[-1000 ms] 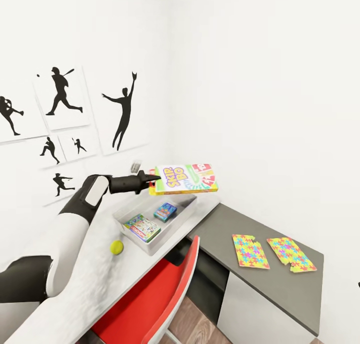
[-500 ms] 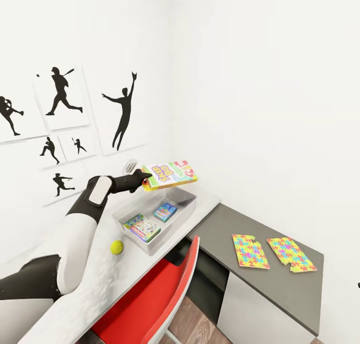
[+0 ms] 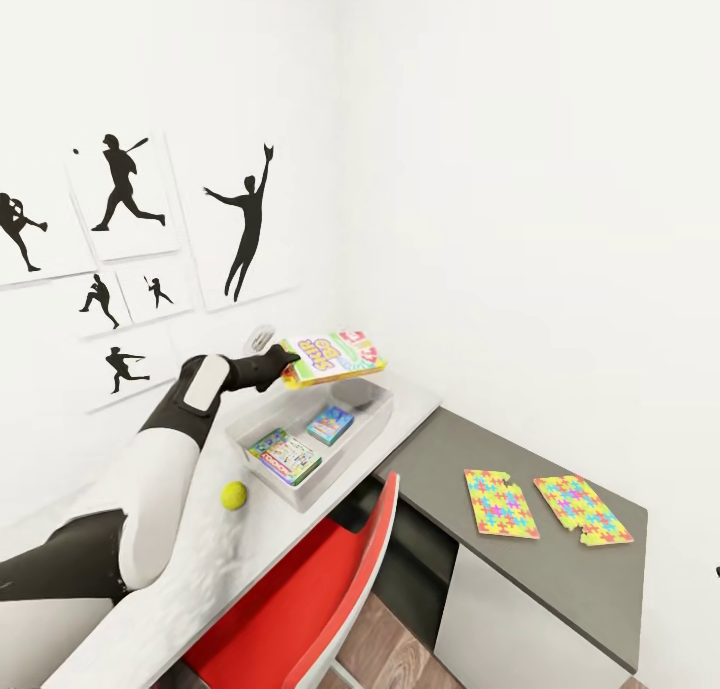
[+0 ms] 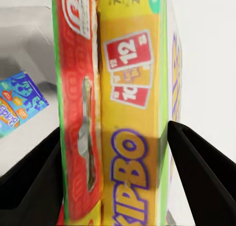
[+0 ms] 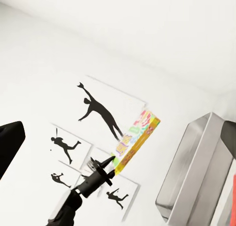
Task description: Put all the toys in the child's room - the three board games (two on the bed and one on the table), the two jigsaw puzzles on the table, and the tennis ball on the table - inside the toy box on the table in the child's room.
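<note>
A yellow, green and red board game (image 3: 333, 355) is clamped in the left claw (image 3: 285, 365) above the toy box (image 3: 366, 416) on the desk (image 3: 412, 399). Two other game boxes (image 3: 284, 454) are seen inside the bin.

White walls meet in a corner above the desk. Black baseball-player silhouette pictures (image 3: 130, 259) hang left of that corner. A red chair (image 3: 300, 609) stands below them on wood-plank floor (image 3: 385, 649).
</note>
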Available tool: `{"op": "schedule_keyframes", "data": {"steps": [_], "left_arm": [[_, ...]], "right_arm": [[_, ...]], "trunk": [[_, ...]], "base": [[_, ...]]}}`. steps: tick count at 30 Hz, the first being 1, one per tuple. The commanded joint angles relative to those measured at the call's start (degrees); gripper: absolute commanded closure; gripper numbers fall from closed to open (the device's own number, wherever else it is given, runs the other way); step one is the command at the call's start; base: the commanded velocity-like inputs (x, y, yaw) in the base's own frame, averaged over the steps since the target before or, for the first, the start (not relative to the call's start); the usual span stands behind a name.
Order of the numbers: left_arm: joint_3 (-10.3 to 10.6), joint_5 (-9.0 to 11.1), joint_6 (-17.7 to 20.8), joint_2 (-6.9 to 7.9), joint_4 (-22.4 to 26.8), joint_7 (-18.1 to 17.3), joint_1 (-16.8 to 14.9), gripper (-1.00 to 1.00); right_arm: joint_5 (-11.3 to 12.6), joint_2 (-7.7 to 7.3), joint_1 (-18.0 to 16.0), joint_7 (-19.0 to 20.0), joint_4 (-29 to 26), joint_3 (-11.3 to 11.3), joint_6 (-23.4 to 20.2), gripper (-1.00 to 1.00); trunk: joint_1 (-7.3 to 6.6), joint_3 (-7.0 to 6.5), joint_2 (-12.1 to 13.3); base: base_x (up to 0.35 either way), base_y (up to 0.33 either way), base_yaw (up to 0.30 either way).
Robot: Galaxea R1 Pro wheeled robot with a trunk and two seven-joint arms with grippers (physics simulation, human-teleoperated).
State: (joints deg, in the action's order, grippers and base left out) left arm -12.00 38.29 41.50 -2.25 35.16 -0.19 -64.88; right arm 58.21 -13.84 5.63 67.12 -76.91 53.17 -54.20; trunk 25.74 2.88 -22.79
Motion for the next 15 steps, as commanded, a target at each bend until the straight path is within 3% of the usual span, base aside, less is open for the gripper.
{"op": "schedule_keyframes", "data": {"steps": [1, 7, 15], "left_arm": [[-1.2, 0.7, 0.3, -0.3, -0.1, 1.5, -0.1, 1.0], [-6.1, 1.2, 0.0, -1.19, -2.0, 8.0, -0.1, 1.0], [-7.2, 1.4, -1.5, -1.31, -4.4, 10.5, -0.1, 1.0]], "right_arm": [[0.1, -0.03, 0.0, 0.0, 0.0, 0.0, -0.3, -1.0], [0.1, -0.11, 0.0, 0.0, -0.1, 0.1, -0.4, -1.0], [0.2, -0.14, 0.0, 0.1, 0.0, 0.1, -0.6, -1.0]], "trunk": [[0.04, 0.12, -0.1], [0.04, 0.1, -0.1], [0.04, 0.57, -0.1]], "base": [[0.0, 0.0, 0.0], [0.0, 0.0, 0.0], [0.0, 0.0, 0.0]]}}
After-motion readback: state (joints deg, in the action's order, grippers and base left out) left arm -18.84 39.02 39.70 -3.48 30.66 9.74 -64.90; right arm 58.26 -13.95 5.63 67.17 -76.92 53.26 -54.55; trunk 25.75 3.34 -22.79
